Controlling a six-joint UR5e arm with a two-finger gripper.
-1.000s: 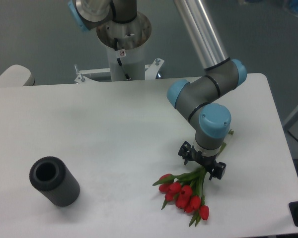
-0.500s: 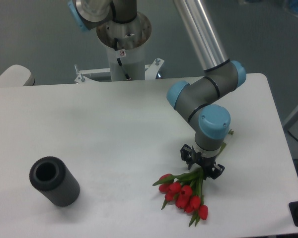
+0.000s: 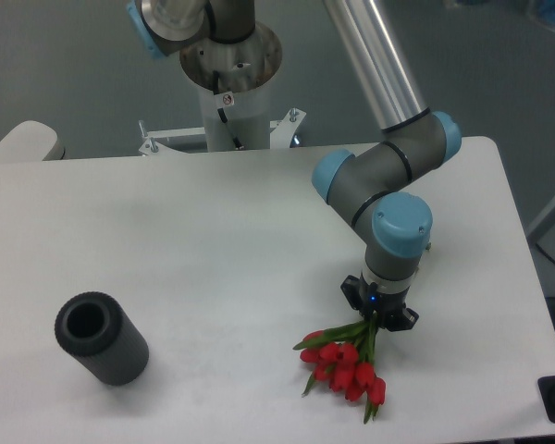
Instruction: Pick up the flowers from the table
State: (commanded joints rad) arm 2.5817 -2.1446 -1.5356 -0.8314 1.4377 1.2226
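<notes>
Pincer [image 3: 379,313] of mine sits low over the near right part of the table [image 3: 213,240], its jaws drawn in narrow about the green stems of the flowers [image 3: 345,364]; I judge that I have hold of them, though the contact itself is hidden under my wrist. Nearest the front edge lie the red heads, fanned out below and to the left of my fingers, with the stems running up into the grip.

I reckon the bunch light and soft. The stems will bend and bruise if squeezed hard, and the blooms are fragile, so the stems near the tie are the right place to hold, not the heads. Held at one end, the heads will likely droop as I lift.

One bunch only; I count roughly seven or eight blooms, but they overlap too much to be sure.

Farther left, well apart from the flowers, stands one dark cylinder [image 3: 102,339] upright, open end facing up. Beyond the far edge stands my own mounting pedestal [image 3: 229,92].
</notes>
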